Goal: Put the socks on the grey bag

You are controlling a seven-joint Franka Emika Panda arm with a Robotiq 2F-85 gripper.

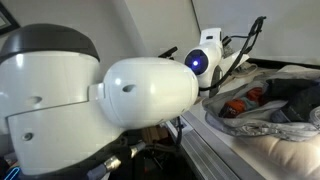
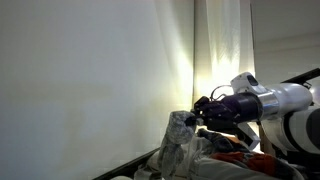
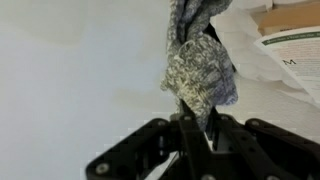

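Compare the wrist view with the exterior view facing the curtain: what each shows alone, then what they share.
Wrist view only: the fingers pinching the sock up close, and a printed sheet at upper right. Exterior view only: the white arm reaching in from the right, with the lit curtain behind it. Both: the mottled grey sock, held in the gripper.

Dim, uneven indoor light. In an exterior view a warm glow brightens the curtain point(image 2: 215, 60); the wall point(image 2: 80, 90) fades to grey. The arm shell point(image 1: 150, 90), near the lens, is soft-focused. Wrist view: blurred sock point(image 3: 200, 75), gripper point(image 3: 197, 128) in dark shadow.
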